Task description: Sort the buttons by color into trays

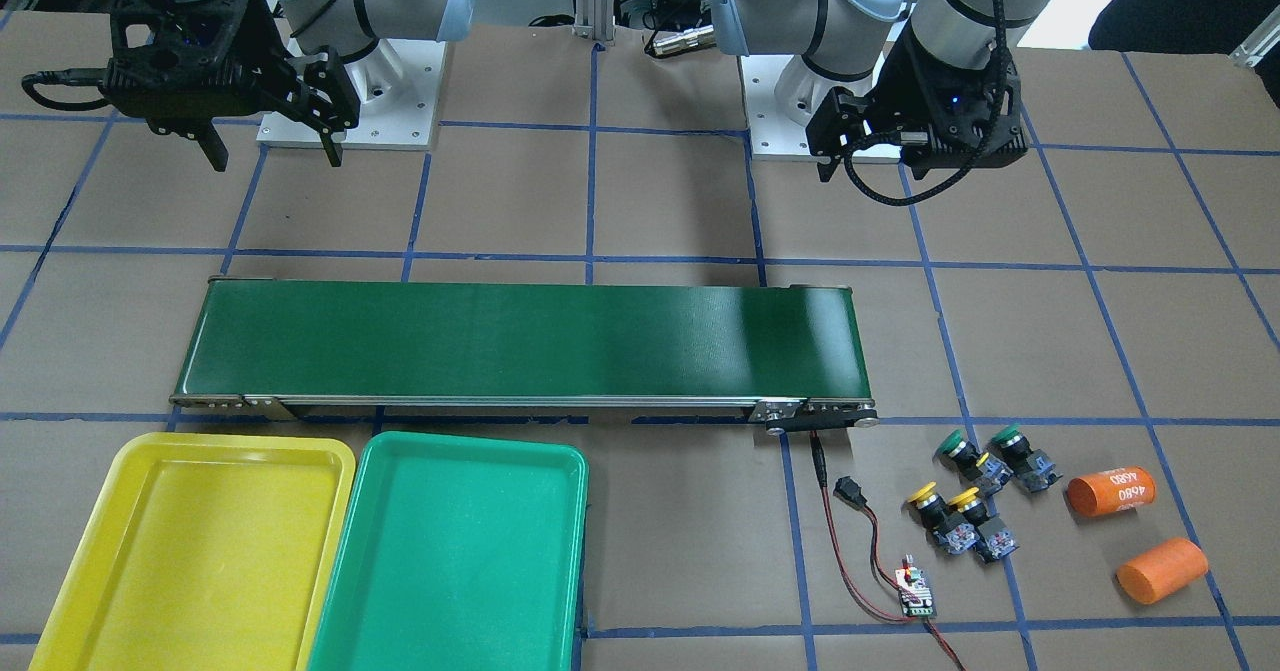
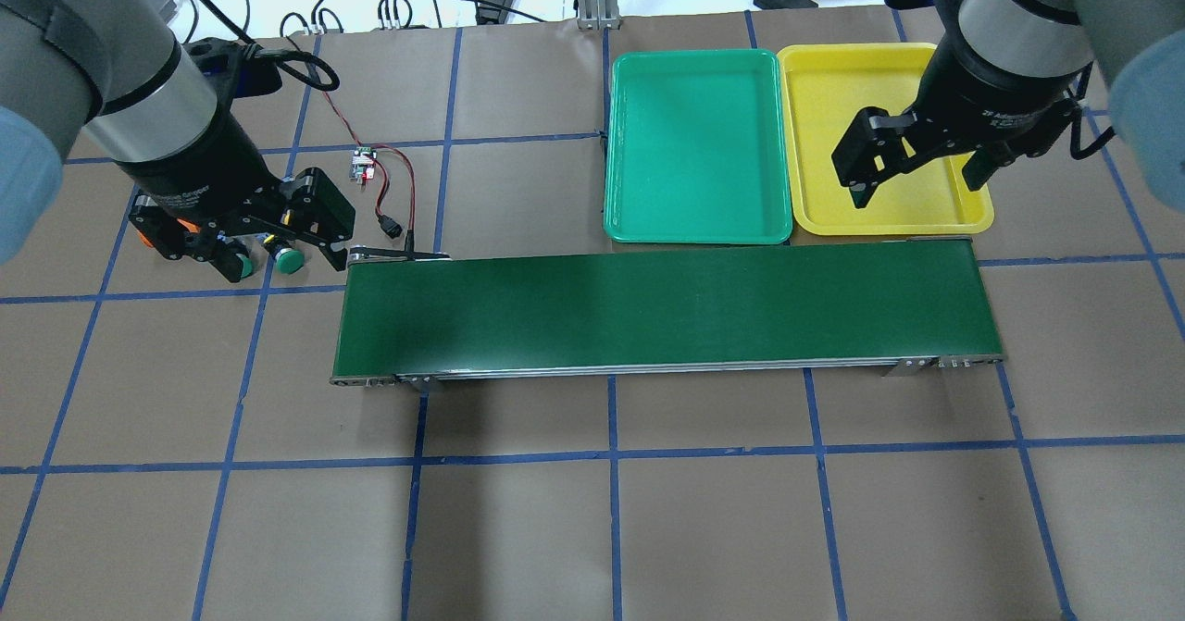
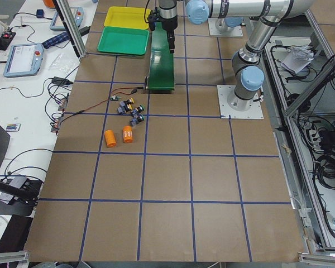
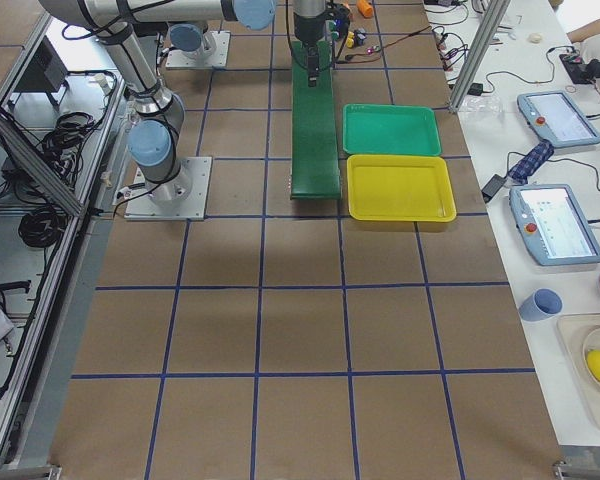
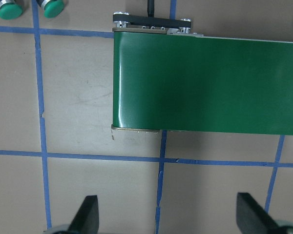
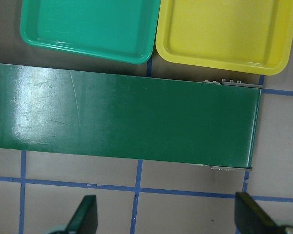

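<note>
Front view: four buttons (image 1: 972, 497) clustered on table, 4 o'clock off belt (image 1: 520, 336) end; green caps at 12 o'clock of yellow caps. Orange cylinders (image 1: 1110, 492) at 3 o'clock. Yellow tray (image 1: 150, 448), green tray (image 1: 470, 443) side by side, 7 o'clock off belt. Left gripper (image 5: 168, 217): fingers spread wide, gripping nothing, belt end at 12 o'clock. Right gripper (image 6: 168, 217): likewise spread, bare-handed, belt at 12 o'clock.

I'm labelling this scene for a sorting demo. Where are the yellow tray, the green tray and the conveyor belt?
Yellow tray (image 1: 190, 551): exterior front-facing view, on its bare floor.
Green tray (image 1: 450, 551): exterior front-facing view, on its bare floor.
Conveyor belt (image 1: 520, 336): exterior front-facing view, middle of the belt surface.
</note>
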You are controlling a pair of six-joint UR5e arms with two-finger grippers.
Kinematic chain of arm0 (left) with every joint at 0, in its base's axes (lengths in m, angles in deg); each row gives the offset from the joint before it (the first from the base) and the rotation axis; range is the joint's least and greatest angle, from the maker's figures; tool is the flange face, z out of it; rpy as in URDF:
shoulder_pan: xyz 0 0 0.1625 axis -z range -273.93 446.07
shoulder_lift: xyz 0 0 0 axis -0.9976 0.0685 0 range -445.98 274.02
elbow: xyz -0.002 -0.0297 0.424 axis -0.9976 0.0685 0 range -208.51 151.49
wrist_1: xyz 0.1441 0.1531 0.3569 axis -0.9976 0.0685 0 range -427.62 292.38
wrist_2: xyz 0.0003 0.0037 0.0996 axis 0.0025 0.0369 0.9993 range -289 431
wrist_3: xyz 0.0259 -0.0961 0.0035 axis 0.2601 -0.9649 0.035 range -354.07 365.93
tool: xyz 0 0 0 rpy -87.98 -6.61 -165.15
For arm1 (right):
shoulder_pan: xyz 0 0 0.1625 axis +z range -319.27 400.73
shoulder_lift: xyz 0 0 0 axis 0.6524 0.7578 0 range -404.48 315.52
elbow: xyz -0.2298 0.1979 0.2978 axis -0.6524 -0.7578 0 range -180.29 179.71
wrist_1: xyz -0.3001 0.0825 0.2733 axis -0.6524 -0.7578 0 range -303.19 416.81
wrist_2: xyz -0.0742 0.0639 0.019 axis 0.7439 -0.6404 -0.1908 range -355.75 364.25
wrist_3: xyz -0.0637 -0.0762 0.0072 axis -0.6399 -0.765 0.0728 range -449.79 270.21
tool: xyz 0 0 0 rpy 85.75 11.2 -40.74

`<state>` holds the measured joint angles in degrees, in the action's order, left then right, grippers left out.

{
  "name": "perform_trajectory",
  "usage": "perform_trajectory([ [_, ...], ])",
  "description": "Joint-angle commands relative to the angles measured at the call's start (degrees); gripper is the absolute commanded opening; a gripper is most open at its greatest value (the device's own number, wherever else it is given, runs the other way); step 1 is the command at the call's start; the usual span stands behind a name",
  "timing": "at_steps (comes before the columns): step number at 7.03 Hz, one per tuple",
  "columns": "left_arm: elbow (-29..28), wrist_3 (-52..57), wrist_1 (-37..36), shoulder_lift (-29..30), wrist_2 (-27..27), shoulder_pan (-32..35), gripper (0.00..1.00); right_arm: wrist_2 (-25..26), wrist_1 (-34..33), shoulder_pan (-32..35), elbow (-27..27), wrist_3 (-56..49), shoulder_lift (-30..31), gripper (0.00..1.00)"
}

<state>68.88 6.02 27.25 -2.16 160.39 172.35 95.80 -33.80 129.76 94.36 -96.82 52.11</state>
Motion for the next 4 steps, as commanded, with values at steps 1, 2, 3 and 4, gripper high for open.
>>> perform_trajectory([
  [1,0.0,-0.3,0.0,-0.6,0.0,0.0,1.00,0.0,0.0,0.0,0.0,0.0,0.0,1.00],
  [2,0.1,-0.4,0.0,-0.5,0.0,0.0,1.00,0.0,0.0,0.0,0.0,0.0,0.0,1.00],
  [3,0.4,0.2,0.0,-0.6,0.0,0.0,1.00,0.0,0.0,0.0,0.0,0.0,0.0,1.00],
  [4,0.9,0.3,-0.1,-0.6,0.0,0.0,1.00,0.0,0.0,0.0,0.0,0.0,0.0,1.00],
])
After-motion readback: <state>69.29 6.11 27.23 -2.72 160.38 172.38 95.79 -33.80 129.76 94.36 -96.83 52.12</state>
